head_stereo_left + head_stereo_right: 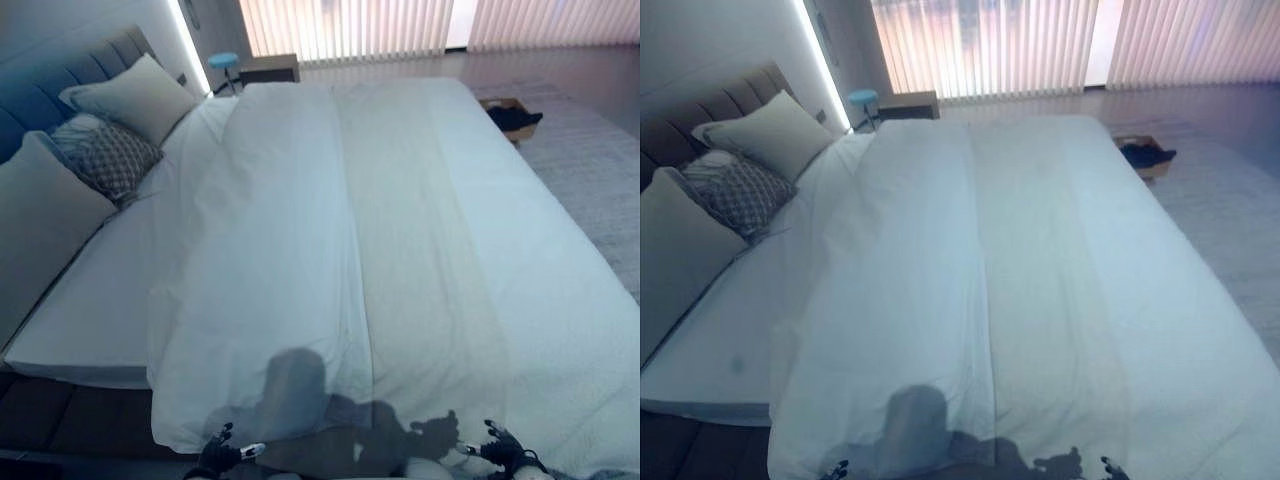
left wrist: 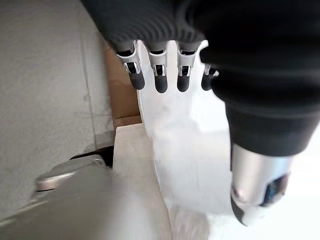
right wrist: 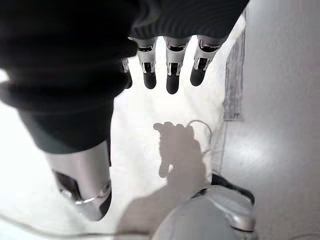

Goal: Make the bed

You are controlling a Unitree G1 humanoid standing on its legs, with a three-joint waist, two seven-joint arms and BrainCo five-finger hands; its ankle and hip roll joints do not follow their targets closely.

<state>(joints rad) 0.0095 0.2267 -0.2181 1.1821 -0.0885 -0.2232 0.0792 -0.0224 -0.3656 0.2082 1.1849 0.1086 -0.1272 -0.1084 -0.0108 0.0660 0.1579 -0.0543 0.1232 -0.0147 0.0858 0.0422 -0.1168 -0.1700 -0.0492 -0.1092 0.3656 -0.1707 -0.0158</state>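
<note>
Three pillows (image 1: 120, 140) beside duvet (image 1: 330, 260)

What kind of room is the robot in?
Most likely a bedroom: a big bed under a white duvet, pillows against a padded headboard, and vertical blinds over a window.

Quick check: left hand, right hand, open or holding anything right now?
Left hand: open, fingers straight above the edge of the white duvet, holding nothing.
Right hand: open, fingers straight over the duvet, holding nothing.
</note>
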